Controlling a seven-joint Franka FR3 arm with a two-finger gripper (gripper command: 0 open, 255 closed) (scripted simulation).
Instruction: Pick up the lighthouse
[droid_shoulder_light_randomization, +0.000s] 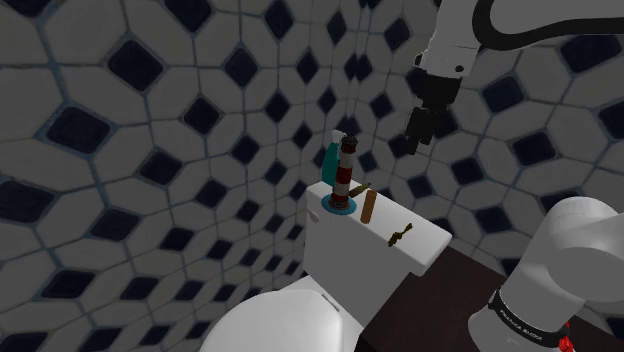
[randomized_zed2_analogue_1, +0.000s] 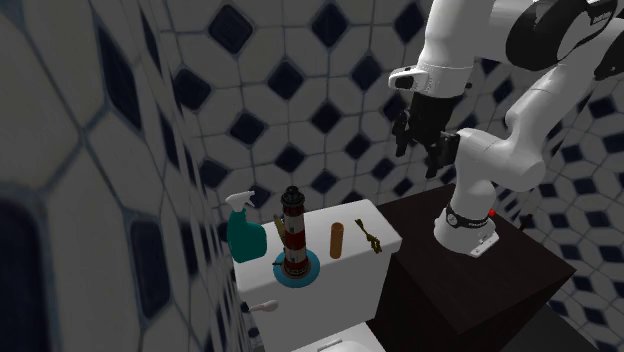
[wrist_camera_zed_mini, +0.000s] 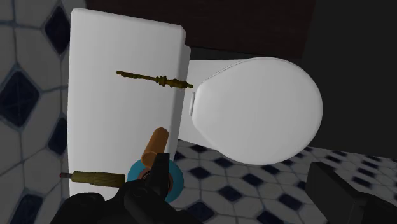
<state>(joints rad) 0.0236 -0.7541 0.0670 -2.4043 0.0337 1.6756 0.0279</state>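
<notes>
A white toilet tank (randomized_zed2_analogue_1: 345, 262) sits against a wall of white tiles with dark blue diamonds, and everything here is placed by that tank. The lighthouse (randomized_zed2_analogue_1: 292, 240), striped red and white with a dark top, stands upright on a round blue base on the tank's flat lid, towards the end of the tank farthest from the robot's dark stand (randomized_zed2_analogue_1: 470, 285). A teal spray bottle (randomized_zed2_analogue_1: 243, 232) stands just beside the lighthouse, at that same far end of the tank. Nearer the middle of the tank lid stands a short brown cylinder (randomized_zed2_analogue_1: 337, 240), and a thin brass-coloured ornate stick (randomized_zed2_analogue_1: 368, 236) lies closer to the stand end. The white toilet seat cover (wrist_camera_zed_mini: 254, 108) is closed in front of the tank. The black gripper (randomized_zed2_analogue_1: 420, 162) hangs in the air high above the tank, pointing down, its two fingers spread apart and holding nothing. From the wrist view, the lighthouse (wrist_camera_zed_mini: 158, 181) appears from above, low and mostly hidden behind the left-hand finger, with neither finger touching it.
</notes>
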